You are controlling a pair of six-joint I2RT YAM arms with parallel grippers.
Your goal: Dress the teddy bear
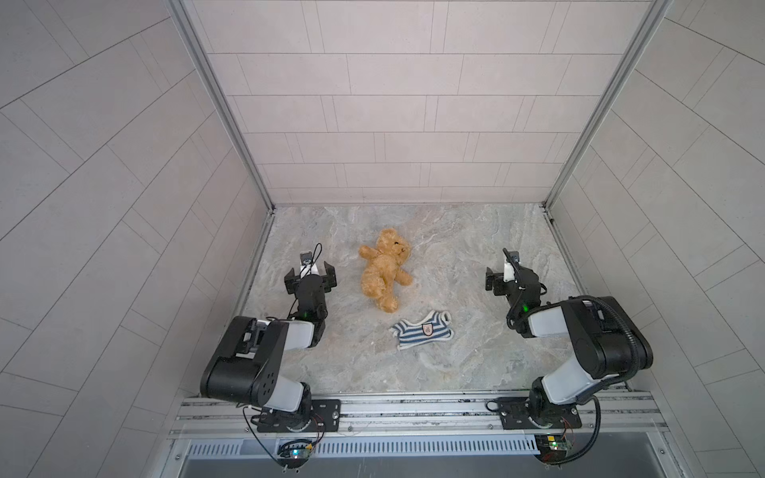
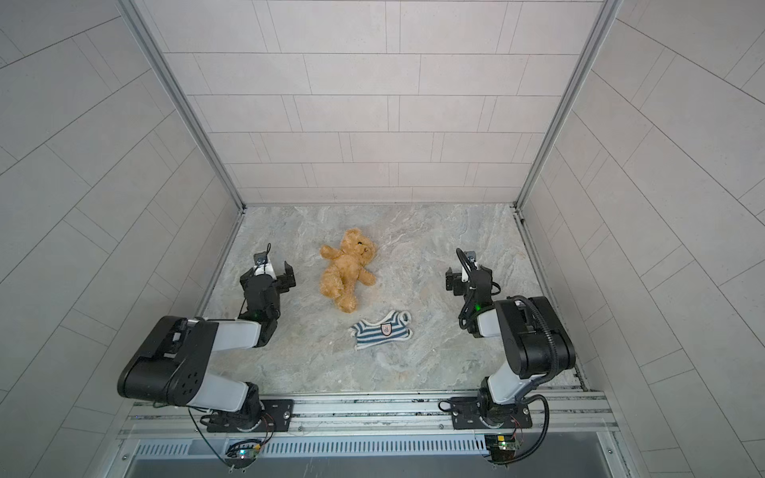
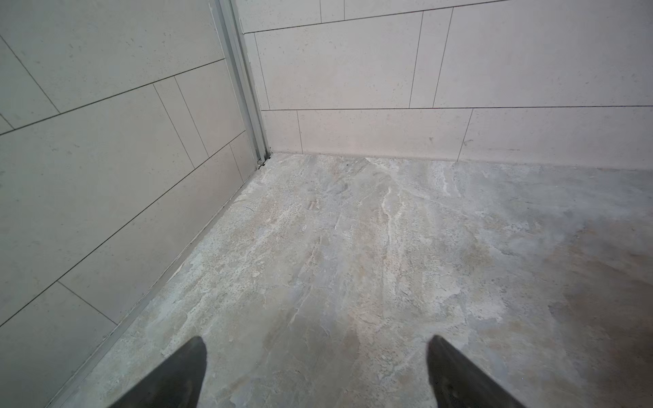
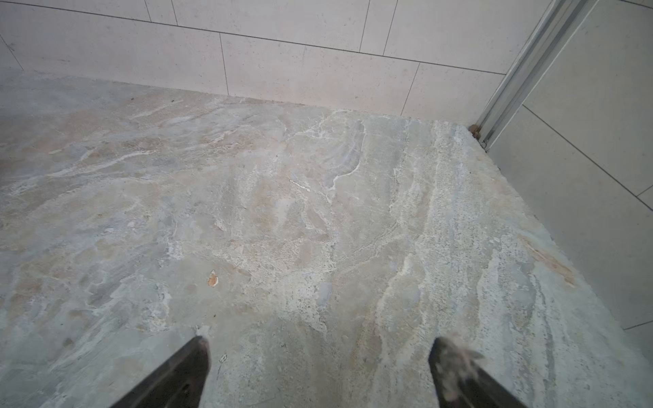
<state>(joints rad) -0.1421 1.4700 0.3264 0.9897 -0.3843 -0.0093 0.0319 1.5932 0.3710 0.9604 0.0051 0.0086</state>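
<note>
**Left wrist and right wrist views: both grippers wide and empty, every risk open**

We see the left gripper [image 3: 318, 341] with its jaws spread wide over bare bench [image 3: 353, 247], holding nothing. The right gripper [image 4: 319, 341] is the same, spread and empty, with a tuft of pale fluff [image 4: 457, 355] stuck to one finger. We judge that this fluff could let a pinch on thin cloth slip.

Between the two grippers, nearer the left one, the teddy bear [image 1: 383, 271] lies face up on the bench. Its head points toward the far wall [image 1: 414, 124], its arms are splayed and its legs point toward the rail [image 1: 414, 407]. Just beside the foot nearest the rail, apparently not touching it, the striped shirt [image 1: 422, 333] lies flat with its badge up. Neither wrist view shows bear or shirt.

Dressing has not begun, so we weigh what could fail.
- **Pinching the shirt:** it lies flat, so a gripper coming down on it is likely to pinch front and back together, shutting the opening the bear must enter. It could also scrape the bench and miss the cloth.
- **Bear sliding:** the bear looks soft and light. Pulling cloth over its head with nothing holding the body would probably shove it across the bench rather than dress it.
- **Tight fit:** its head looks broad against the shirt, and the splayed arms could snag at the sleeves.
- **Catching both:** the foot is close to the shirt, so a careless grab may take both.
- **Arms colliding:** both arms must work in the middle, where they could hit each other.
</note>
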